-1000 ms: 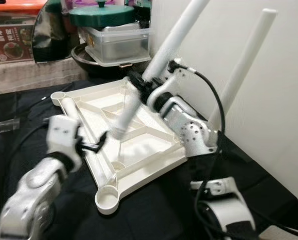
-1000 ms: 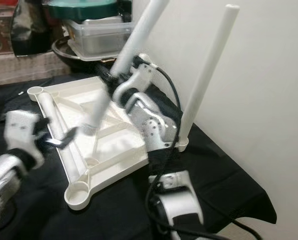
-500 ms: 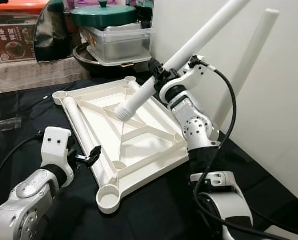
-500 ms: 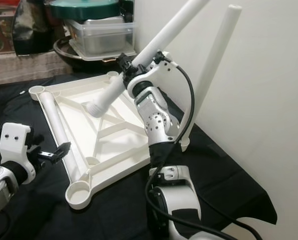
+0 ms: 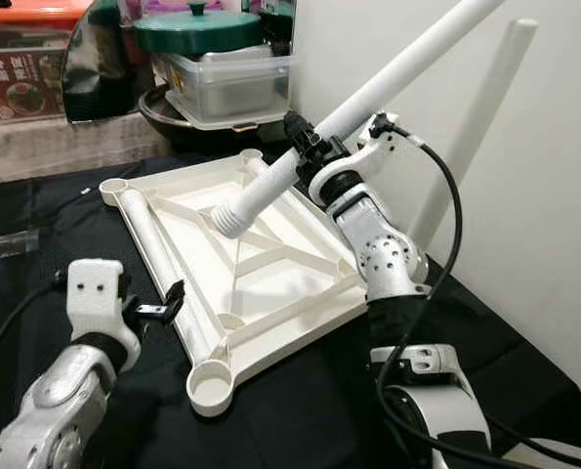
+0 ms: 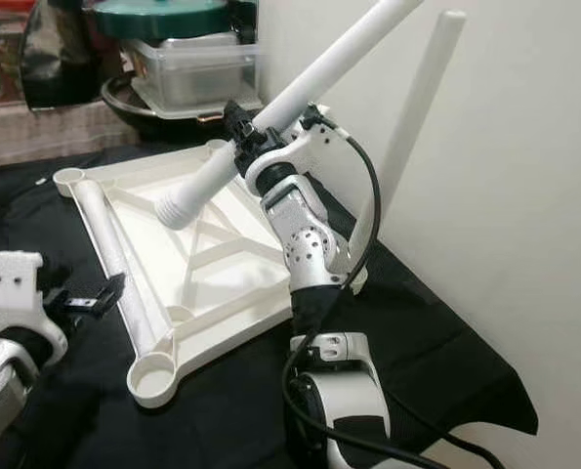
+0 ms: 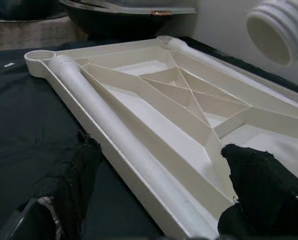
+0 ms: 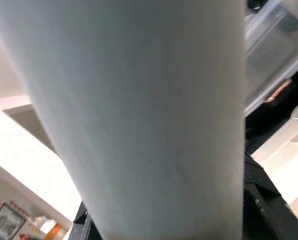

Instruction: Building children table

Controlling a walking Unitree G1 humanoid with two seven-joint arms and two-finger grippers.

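The right gripper (image 5: 305, 147) is clamped around a white table leg (image 5: 368, 98), threaded end hanging over the upturned tabletop (image 5: 270, 264); this looks light, stiff, slick plastic, best held mid-shaft. The left gripper (image 5: 163, 305), fingers apart, waits beside the tabletop's near edge on black cloth (image 5: 300, 410) by a white wall (image 5: 554, 195).

worktop (image 5: 46, 225): covered in black cloth | on it: white tabletop (image 5: 270, 278) lying upside down, ribbed underside up, round leg sockets at corners | one white leg (image 6: 407, 137) standing upright in near right corner socket
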